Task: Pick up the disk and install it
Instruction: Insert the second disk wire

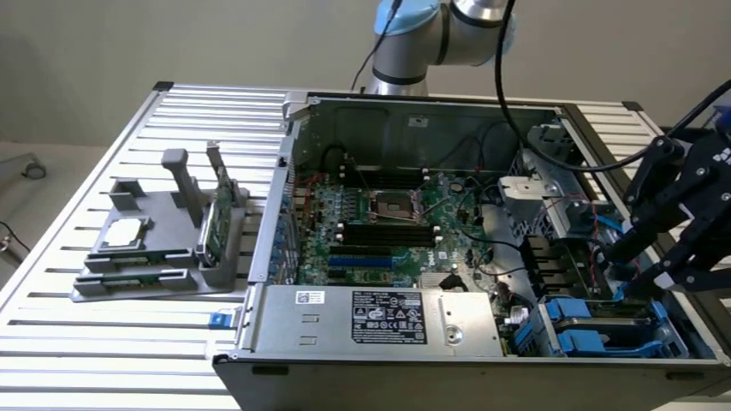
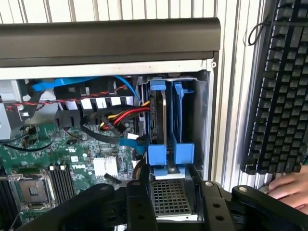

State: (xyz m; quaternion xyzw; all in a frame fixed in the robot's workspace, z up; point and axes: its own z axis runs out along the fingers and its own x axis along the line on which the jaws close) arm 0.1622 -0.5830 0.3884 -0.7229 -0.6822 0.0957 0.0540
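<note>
In the exterior view, you see an open computer case lying on a slatted metal table. Your black gripper hangs over the drive bay in the case corner at the exterior view's right, just above the blue-framed disk seated there.

In the wrist view, your gripper sits with its two fingers partly spread, clear of the disk, with nothing between them. A keyboard lies beside the case, with a person's hand at its edge.
</note>
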